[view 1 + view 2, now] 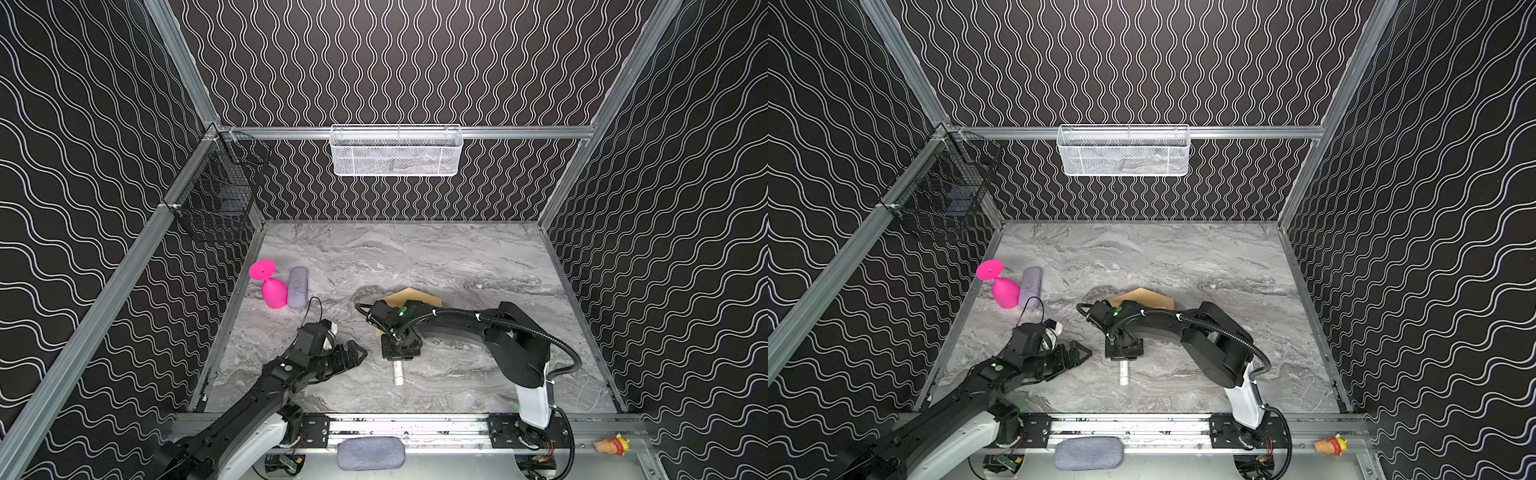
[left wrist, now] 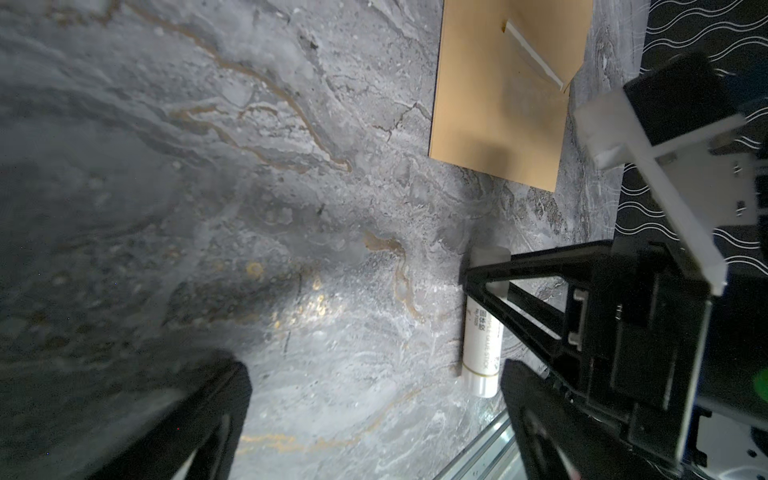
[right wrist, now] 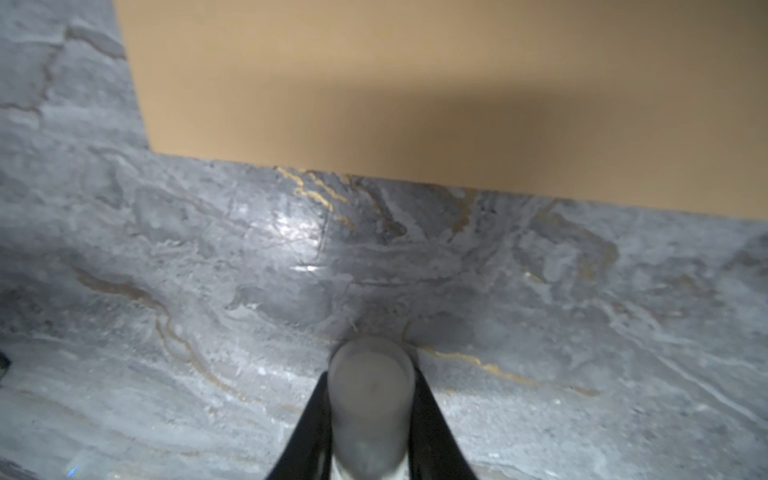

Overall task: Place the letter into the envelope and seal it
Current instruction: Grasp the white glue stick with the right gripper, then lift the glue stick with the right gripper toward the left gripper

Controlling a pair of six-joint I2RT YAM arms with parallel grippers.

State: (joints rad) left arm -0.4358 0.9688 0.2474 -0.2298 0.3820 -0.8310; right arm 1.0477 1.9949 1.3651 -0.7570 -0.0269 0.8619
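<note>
Fingers on the right gripper (image 3: 371, 374) pinch a white plastic glue stick tube (image 1: 398, 373).
On the left gripper (image 2: 374, 399) the fingers are spread wide, holding nothing. The long brown paper envelope (image 1: 409, 297) lies flat on the grey marble desk (image 1: 457, 257), near the right gripper.

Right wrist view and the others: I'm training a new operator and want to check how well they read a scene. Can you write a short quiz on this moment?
1. True or false: the left tool stands open with nothing in it.
2. What sits between the fingers of the right tool? A) a pen B) the glue stick C) a spoon
3. Fill in: the glass beside the grey case is ___.
Key: 1 true; 2 B; 3 pink.
</note>
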